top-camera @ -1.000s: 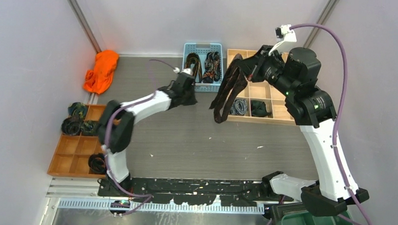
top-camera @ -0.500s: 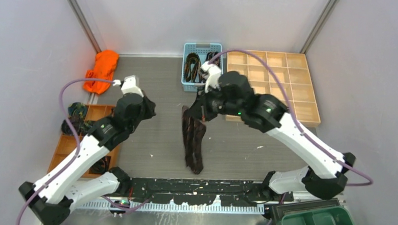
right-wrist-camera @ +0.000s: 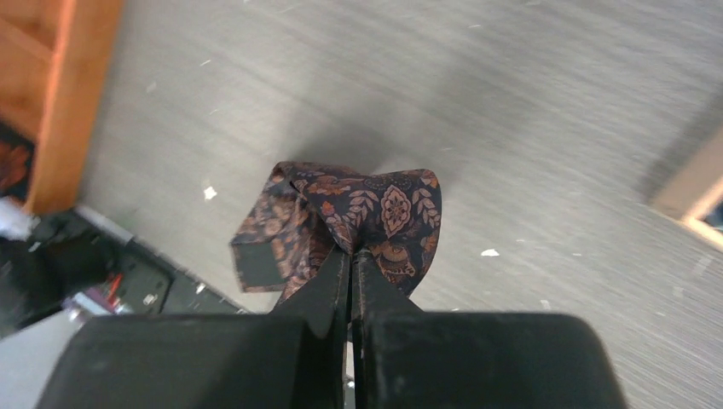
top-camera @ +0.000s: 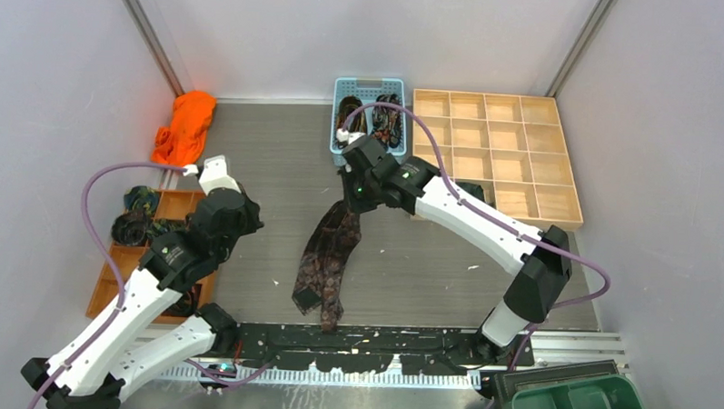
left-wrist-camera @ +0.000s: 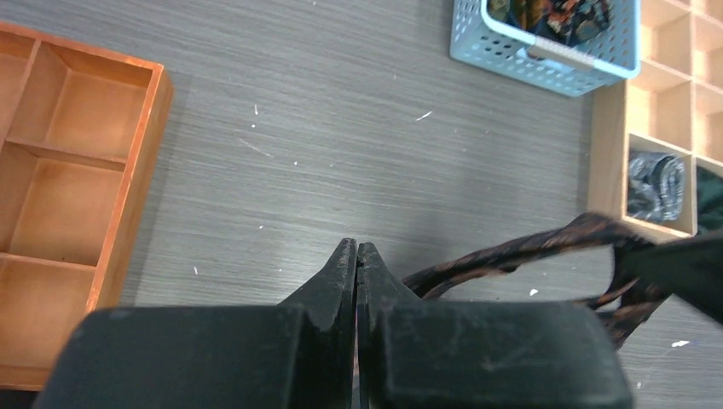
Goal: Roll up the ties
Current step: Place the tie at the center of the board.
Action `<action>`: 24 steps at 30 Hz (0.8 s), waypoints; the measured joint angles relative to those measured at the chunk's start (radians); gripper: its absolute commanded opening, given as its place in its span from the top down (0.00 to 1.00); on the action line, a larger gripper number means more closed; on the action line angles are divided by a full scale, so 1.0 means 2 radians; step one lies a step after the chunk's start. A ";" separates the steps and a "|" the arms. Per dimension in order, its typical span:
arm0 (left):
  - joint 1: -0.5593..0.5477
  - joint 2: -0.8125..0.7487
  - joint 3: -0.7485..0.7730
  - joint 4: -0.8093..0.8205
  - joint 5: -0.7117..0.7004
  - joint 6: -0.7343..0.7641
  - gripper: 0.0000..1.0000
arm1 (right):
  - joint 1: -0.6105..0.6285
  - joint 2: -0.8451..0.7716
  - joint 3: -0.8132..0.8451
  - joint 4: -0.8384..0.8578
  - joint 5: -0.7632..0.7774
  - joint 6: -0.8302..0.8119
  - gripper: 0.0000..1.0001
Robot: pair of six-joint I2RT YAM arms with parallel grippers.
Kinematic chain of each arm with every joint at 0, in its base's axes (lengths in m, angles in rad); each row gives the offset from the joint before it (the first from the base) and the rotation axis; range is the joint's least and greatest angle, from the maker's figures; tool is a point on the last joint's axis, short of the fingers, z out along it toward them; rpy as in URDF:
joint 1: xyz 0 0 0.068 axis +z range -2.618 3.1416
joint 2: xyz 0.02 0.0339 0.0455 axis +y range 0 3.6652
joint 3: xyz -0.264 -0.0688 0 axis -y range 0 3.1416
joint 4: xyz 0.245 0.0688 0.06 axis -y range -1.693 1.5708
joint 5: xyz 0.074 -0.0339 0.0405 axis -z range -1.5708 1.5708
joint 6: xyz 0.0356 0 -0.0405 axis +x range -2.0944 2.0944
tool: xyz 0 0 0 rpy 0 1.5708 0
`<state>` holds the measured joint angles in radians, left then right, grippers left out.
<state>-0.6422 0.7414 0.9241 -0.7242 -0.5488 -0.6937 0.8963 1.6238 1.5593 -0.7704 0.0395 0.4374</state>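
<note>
No text, label or brand can be read in any view. No number or sign is made out either.

left arm (top-camera: 132,301): white links, black joints | right arm (top-camera: 467,217): same white-and-black build | purple cable (top-camera: 88,199) with white plug, one per arm | left gripper (left-wrist-camera: 356,249): matte black, wedge-shaped fingers (left-wrist-camera: 334,281)

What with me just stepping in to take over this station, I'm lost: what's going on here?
The right end effector is shut on a fold of a dark paisley tie, whose length trails toward the near edge, not yet rolled. The left end effector is shut on nothing, above the table. More ties wait in the blue basket; a few coils sit in the left wooden tray.
</note>
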 measured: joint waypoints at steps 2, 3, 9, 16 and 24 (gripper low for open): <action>0.000 0.010 -0.006 0.001 0.001 0.000 1.00 | -0.024 0.002 -0.009 0.002 0.014 -0.003 0.99; 0.000 0.016 -0.008 0.002 0.004 0.001 1.00 | -0.038 0.004 -0.012 0.002 0.019 -0.004 0.99; 0.000 0.066 -0.018 0.026 0.058 0.011 1.00 | -0.101 0.064 -0.004 -0.001 0.062 -0.012 0.99; -0.008 0.093 -0.056 0.055 0.121 0.009 0.98 | -0.107 0.109 -0.031 -0.011 0.103 -0.006 0.70; -0.037 0.143 -0.076 0.099 0.174 0.008 0.78 | -0.112 0.105 -0.072 0.003 0.111 -0.004 0.28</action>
<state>-0.7166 1.0271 0.7727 -0.5266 -0.2012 -0.6781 0.6720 1.8336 1.4147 -0.7639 0.2611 0.4297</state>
